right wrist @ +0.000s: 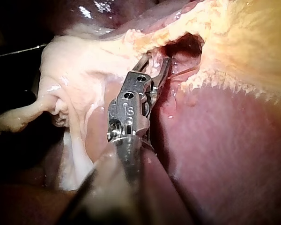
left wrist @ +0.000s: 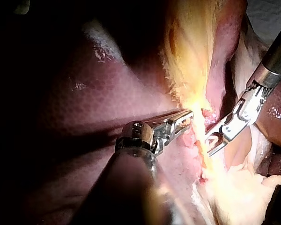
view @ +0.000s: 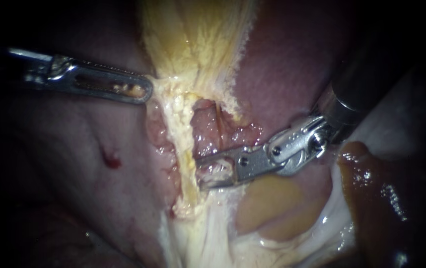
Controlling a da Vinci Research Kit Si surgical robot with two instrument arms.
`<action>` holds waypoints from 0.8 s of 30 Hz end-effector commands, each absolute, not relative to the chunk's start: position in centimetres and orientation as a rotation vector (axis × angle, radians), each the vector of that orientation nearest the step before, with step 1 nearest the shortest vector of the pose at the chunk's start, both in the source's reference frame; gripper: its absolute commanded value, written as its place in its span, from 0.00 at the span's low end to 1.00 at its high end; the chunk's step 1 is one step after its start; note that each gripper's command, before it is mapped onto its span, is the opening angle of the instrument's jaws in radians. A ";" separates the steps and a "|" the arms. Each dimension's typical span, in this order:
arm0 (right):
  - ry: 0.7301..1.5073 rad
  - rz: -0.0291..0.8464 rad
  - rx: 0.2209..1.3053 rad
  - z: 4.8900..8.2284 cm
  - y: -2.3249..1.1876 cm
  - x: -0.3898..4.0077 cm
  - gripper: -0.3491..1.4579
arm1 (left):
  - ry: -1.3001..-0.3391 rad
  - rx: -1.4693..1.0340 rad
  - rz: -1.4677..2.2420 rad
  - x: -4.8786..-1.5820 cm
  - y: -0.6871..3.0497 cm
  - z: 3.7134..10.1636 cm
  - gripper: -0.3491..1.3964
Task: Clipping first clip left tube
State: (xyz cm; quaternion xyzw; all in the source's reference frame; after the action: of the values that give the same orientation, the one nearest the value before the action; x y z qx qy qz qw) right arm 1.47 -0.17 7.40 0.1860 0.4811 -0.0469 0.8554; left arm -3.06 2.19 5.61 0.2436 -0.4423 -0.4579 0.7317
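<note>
The left instrument is seen clamped on the edge of the yellow tissue. A pale tube runs down from below that grip and is bordered on its left by raw pink tissue. The right instrument is held with its jaws apart, the tips at the tube and pale strands lying in the gap. An opening is seen beside the tube. The liver lies close on the right, and a brown lobe lies under the right shaft.
</note>
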 end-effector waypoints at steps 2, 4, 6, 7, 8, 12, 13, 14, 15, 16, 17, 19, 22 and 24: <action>1.011 -0.099 0.391 7.40 -0.17 1.47 0.23 | -0.973 0.536 -1.007 -3.06 2.19 5.61 0.00; 1.011 -0.099 0.391 7.39 -0.17 1.47 0.23 | -0.973 0.536 -1.007 -3.05 2.19 5.61 0.00; 1.011 -0.099 0.391 7.39 -0.17 1.47 0.23 | -0.973 0.537 -1.007 -3.05 2.19 5.61 0.00; 1.011 -0.099 0.391 7.39 -0.17 1.47 0.23 | -0.973 0.537 -1.007 -3.05 2.19 5.61 0.00; 1.011 -0.099 0.391 7.39 -0.17 1.47 0.24 | -0.973 0.537 -1.007 -3.05 2.19 5.61 0.00; 1.011 -0.098 0.391 7.40 -0.16 1.47 0.31 | -0.973 0.537 -1.007 -3.05 2.19 5.61 0.00; 1.008 -0.099 0.391 7.41 -0.16 1.47 0.34 | -0.973 0.537 -1.007 -3.05 2.19 5.61 0.00; 1.008 -0.099 0.391 7.41 -0.16 1.47 0.35 | -0.973 0.537 -1.007 -3.05 2.19 5.61 0.00; 1.008 -0.100 0.391 7.41 -0.17 1.47 0.37 | -0.974 0.537 -1.007 -3.05 2.19 5.61 0.00; 1.011 -0.098 0.391 7.41 -0.17 1.47 0.38 | -0.974 0.537 -1.007 -3.05 2.19 5.61 0.00; 1.014 -0.097 0.390 7.41 -0.17 1.47 0.39 | -0.974 0.537 -1.007 -3.04 2.19 5.61 0.00; 1.017 -0.096 0.390 7.41 -0.16 1.47 0.41 | -0.974 0.537 -1.007 -3.04 2.19 5.61 0.00; 1.027 -0.086 0.391 7.41 -0.16 1.47 0.43 | -0.974 0.537 -1.006 -3.04 2.19 5.61 0.00; 1.046 -0.070 0.411 7.41 -0.16 1.47 0.45 | -0.974 0.537 -1.006 -3.04 2.19 5.61 0.00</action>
State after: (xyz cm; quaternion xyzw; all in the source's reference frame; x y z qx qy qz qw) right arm 1.47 -0.15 7.41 0.1957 0.5013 -0.0312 0.8423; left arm -3.04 2.19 5.61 0.2441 -0.4424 -0.4572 0.7319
